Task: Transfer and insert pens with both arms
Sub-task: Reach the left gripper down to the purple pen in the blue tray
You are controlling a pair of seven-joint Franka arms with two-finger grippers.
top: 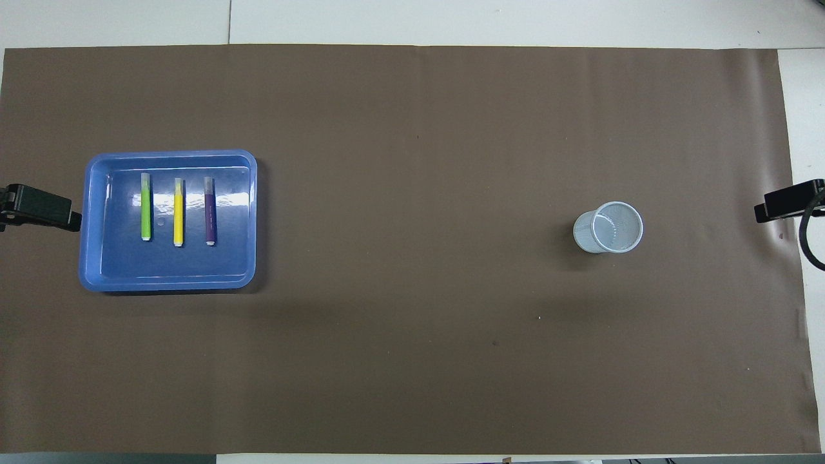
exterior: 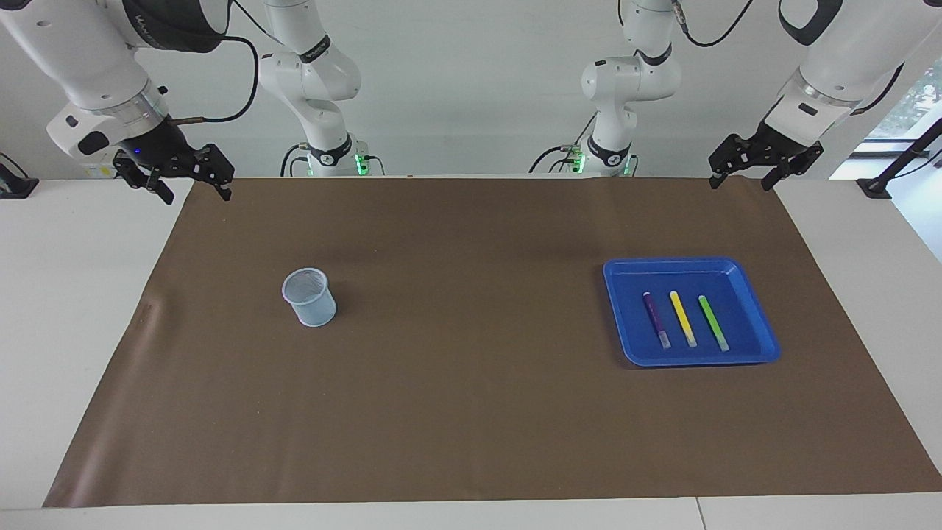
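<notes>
Blue plastic is framing the main risk in the facing view: the blue tray (exterior: pixel 690 311) is holding the purple pen (exterior: pixel 656 319), the yellow pen (exterior: pixel 683 319) and the light green pen (exterior: pixel 713 322) side by side, close together, lying flat. A finger coming down on one could, I judge, nudge its neighbour or slip off the slim round barrel against the tray floor. Well apart from the tray, toward the right arm's end of the table, the white mesh cup (exterior: pixel 310 297) is standing upright on the brown mat (exterior: pixel 471 412); being light with a narrow mouth, it could tip if a pen arrives slanted, and the handover between the arms could drop a pen. The left gripper (exterior: pixel 764 157) is hanging over the mat's edge, higher than the tray, fingers spread wide and empty. The right gripper (exterior: pixel 175 174) is hanging over the mat's edge at the cup's end, also wide and empty. Both arms are waiting.

Seen from overhead, the tray (top: pixel 97 225) is showing the light green pen (top: pixel 146 207), yellow pen (top: pixel 178 212) and purple pen (top: pixel 209 211) parallel, none touching. The cup (top: pixel 608 227) is showing its open mouth. Only a tip of the left gripper (top: pixel 40 207) is showing just beside the tray's rim, and a tip of the right gripper (top: pixel 787 201) at the mat's (top: pixel 412 354) edge past the cup.
</notes>
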